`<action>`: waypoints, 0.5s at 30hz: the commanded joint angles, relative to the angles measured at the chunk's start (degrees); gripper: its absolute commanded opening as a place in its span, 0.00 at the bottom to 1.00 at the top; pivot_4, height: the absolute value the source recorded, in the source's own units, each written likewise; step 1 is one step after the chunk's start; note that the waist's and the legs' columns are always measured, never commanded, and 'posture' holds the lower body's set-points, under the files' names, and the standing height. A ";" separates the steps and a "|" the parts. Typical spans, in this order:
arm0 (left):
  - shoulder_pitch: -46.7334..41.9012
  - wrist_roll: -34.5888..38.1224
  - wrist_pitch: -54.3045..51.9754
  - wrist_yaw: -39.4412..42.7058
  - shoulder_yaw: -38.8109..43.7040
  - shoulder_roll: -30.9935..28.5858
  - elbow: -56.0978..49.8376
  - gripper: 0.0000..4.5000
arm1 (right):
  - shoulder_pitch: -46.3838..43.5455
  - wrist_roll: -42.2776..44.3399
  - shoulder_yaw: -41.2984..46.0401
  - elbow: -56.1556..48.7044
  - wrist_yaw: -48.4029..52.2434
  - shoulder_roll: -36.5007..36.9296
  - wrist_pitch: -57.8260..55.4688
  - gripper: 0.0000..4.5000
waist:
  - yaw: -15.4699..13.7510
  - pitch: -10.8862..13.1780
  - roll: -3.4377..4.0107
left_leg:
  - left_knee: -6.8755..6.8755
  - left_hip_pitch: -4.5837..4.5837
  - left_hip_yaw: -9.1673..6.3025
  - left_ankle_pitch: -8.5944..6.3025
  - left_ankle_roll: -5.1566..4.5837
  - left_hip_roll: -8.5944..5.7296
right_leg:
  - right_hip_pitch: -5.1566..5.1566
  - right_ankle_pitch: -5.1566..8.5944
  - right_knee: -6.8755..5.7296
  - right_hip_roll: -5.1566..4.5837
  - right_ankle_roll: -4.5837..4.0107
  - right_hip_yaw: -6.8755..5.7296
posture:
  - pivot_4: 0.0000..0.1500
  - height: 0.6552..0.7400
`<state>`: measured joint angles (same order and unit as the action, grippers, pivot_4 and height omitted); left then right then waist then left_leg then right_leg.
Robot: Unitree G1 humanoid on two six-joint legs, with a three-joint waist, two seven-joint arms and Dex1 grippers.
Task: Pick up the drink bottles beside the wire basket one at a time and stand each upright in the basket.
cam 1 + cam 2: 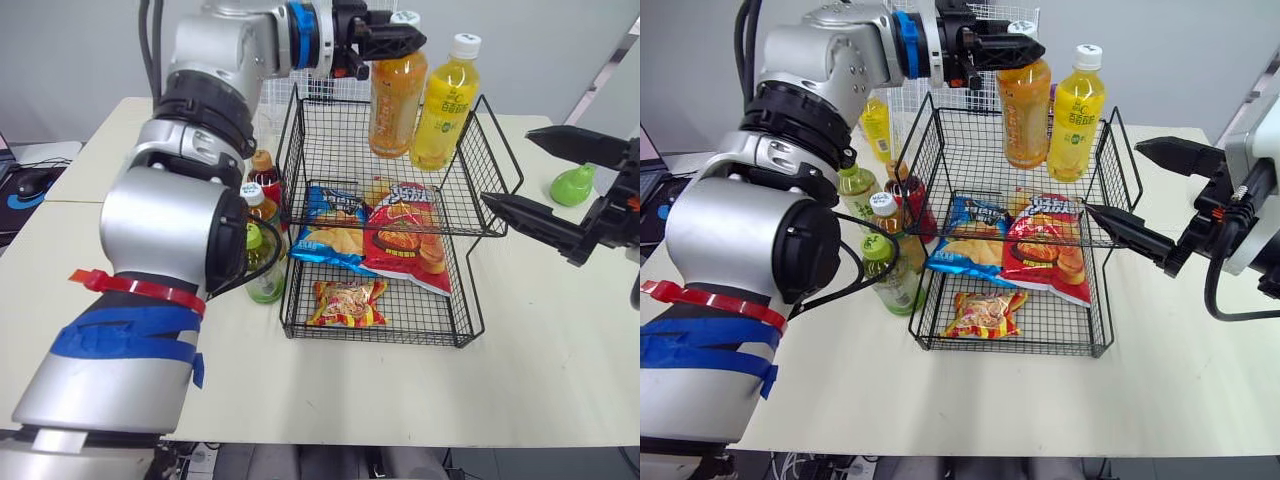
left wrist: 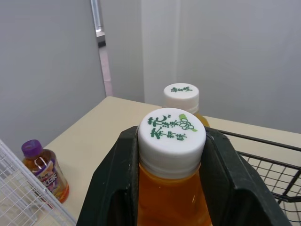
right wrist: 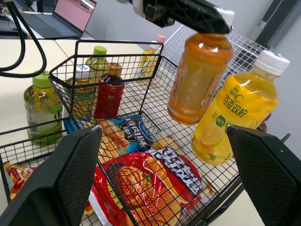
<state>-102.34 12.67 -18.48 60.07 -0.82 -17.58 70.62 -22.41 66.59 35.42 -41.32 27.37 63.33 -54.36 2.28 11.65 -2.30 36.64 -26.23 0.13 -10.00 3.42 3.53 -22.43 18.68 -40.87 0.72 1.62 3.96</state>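
- Nearest me, a small snack packet (image 1: 347, 303) lies flat in the lower tier of the wire basket (image 1: 335, 155).
- Just behind it, a red chip bag (image 1: 405, 240) and a blue chip bag (image 1: 330, 225) lie side by side, touching.
- My left gripper (image 1: 405, 42) pinches the orange bottle (image 1: 397, 100) at the neck, one finger (image 2: 117, 183) on each side just under the white cap.
- That bottle hangs roughly upright over the back of the upper tier; I cannot tell whether its base touches the mesh.
- Beside it, a yellow bottle (image 1: 445, 105) stands upright in the same tier.
- My right gripper (image 1: 506, 168) hovers just off the basket's right side, fingers spread wide and holding nothing.
- On the table (image 1: 550, 330) left of the basket, a green-capped tea bottle (image 1: 890, 270), a white-capped bottle (image 1: 885, 215) and a red bottle (image 1: 908, 195) stand upright in a close cluster.
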 commanded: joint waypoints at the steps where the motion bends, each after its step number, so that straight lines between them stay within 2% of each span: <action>1: -2.04 -0.38 2.85 -1.93 2.77 0.41 0.05 0.30 | 0.81 1.82 3.30 -1.15 -1.33 1.37 0.51 1.00 | -0.04 0.00 0.00 | 0.00 0.00 -0.01 0.00 0.00 0.00 | 0.00 0.00 0.00 0.00 0.00 -0.01 | 1.00 0.95; 9: -2.27 -1.78 1.98 -1.28 4.11 1.03 1.32 0.30 | 1.89 3.38 3.80 -1.37 -2.29 2.29 1.39 1.00 | -0.29 0.00 0.00 | 0.01 0.00 -0.01 0.00 0.00 -0.01 | 0.02 0.00 0.00 0.00 0.00 -0.01 | 1.00 0.95; 15: -2.31 -3.51 3.23 1.25 3.74 0.73 1.01 0.72 | 1.85 3.10 3.42 -1.31 -3.20 2.21 2.21 1.00 | -0.29 -0.01 0.01 | 0.02 0.03 -0.02 0.00 0.01 -0.01 | 0.05 0.00 -0.01 0.00 0.00 -0.02 | 1.00 0.95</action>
<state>-102.09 9.68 -16.61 59.92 2.45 -16.46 73.70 -20.14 69.30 37.04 -42.48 24.83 64.73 -53.76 1.99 11.64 -2.29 36.66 -26.20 0.11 -9.99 3.42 3.52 -22.37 18.68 -40.88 0.72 1.62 3.94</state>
